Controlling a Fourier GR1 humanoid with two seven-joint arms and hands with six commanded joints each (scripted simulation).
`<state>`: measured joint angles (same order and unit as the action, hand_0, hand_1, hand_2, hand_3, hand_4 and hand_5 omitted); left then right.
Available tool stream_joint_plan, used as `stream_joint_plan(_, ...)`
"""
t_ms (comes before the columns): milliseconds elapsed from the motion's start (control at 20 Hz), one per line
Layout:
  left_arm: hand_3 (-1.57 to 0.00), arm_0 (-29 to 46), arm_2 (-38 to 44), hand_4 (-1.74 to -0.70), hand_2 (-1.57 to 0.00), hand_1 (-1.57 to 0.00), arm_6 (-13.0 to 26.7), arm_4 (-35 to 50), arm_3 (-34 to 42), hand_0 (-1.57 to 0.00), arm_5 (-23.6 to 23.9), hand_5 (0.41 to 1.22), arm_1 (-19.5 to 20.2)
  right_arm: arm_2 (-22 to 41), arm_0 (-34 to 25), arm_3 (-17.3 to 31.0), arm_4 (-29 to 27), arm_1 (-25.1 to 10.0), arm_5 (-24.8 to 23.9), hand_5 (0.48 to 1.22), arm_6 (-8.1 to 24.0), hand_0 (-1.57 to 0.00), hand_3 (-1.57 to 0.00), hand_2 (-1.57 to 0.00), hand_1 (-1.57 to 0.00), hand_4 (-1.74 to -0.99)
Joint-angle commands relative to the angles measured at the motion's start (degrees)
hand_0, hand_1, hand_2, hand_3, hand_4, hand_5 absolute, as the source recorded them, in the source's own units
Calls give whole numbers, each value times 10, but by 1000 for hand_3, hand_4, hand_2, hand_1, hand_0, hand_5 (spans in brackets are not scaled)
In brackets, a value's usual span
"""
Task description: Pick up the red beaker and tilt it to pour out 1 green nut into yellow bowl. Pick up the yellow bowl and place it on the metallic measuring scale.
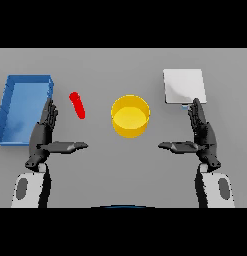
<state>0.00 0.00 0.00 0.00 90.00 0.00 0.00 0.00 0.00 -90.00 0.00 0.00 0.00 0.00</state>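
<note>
A slim red beaker (77, 105) stands left of centre on the grey table, leaning slightly. The yellow bowl (130, 116) sits in the middle, and I see nothing inside it. At the back right lies the metallic measuring scale (183, 86), a pale square plate. My left hand (45, 134) hovers open to the lower left of the beaker, fingers straight and thumb pointing inward. My right hand (202, 135) is open too, just in front of the scale and right of the bowl. Neither hand touches anything.
A blue rectangular tray (10, 107) lies at the far left, right beside my left hand. The table (125, 170) stretches grey between and in front of the hands.
</note>
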Motion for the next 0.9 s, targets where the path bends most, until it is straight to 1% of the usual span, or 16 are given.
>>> stream_joint_plan(0, 1, 1, 0, -1141, 1, 1, -1, 0, 1, 1, 0, 660, 0, 0, -1, 0, 0, 1, -1, 578, 0, 1, 1, 1, 1, -1071)
stream_joint_plan(200, 1, 12, -2, -1141, 1, 1, -4, 2, 9, 1, -3, 660, 1, 4, -6, 4, 5, 6, -6, 578, 2, 1, 1, 1, 1, -1071)
stream_joint_plan(250, 1, 17, -3, -1141, 1, 1, -6, 3, 14, 1, -5, 660, 3, 4, -4, 6, 4, 6, -3, 578, -2, 1, 1, 1, 1, -1071)
stream_joint_plan(300, 1, 43, -29, -1141, 1, 1, -20, -28, 47, 1, -10, 660, 16, 29, 4, -14, 70, -18, -22, 578, -40, 1, 1, 1, 1, -1071)
stream_joint_plan(350, 1, 64, -44, -1143, 1, 1, -27, -48, 78, 1, -15, 660, 30, 48, 18, -28, 114, -27, -37, 577, -59, 1, 1, 1, 1, -1072)
stream_joint_plan(400, 1, 79, -59, -1144, 1, 1, -17, -62, 97, 1, -17, 660, 33, 62, 24, -44, 142, -31, -45, 576, -59, 1, 1, 1, 1, -1066)
stream_joint_plan(450, 1, 88, -66, -1142, 1, 1, -5, -70, 114, 1, -17, 662, 38, 67, 29, -55, 157, -39, -47, 577, -54, 1, 1, 1, 1, -1064)
stream_joint_plan(500, 1, 86, -66, -1138, 1, 1, 6, -73, 123, 1, -17, 660, 43, 77, 34, -60, 168, -34, -49, 581, -50, 1, 1, 1, 1, -1071)
stream_joint_plan(550, 1, 89, -70, -1136, 1, 1, 17, -74, 128, 1, -20, 657, 45, 77, 37, -62, 166, -36, -46, 585, -53, 1, 1, 1, 1, -1084)
stream_joint_plan(650, 1, 83, -69, -1139, 1, 1, 34, -72, 133, 1, -23, 652, 49, 77, 37, -63, 155, -34, -36, 600, -41, 1, 1, 1, 1, -1118)
stream_joint_plan(700, 1, 76, -72, -1137, 1, 1, 48, -78, 118, 1, -22, 650, 46, 81, 42, -69, 153, -33, -31, 607, -50, 1, 1, 1, 1, -1131)
stream_joint_plan(750, 1, 66, -65, -1137, 1, 1, 52, -71, 106, 1, -27, 649, 50, 77, 36, -61, 147, -33, -28, 614, -46, 1, 1, 1, 1, -1147)
stream_joint_plan(800, 1, 54, -65, -1136, 1, 1, 52, -74, 89, 1, -26, 648, 48, 76, 38, -62, 141, -35, -23, 624, -52, 1, 1, 1, 1, -1163)
stream_joint_plan(850, 1, 42, -63, -1137, 1, 1, 50, -75, 74, 1, -26, 647, 47, 73, 37, -61, 131, -34, -17, 627, -52, 1, 1, 1, 1, -1180)
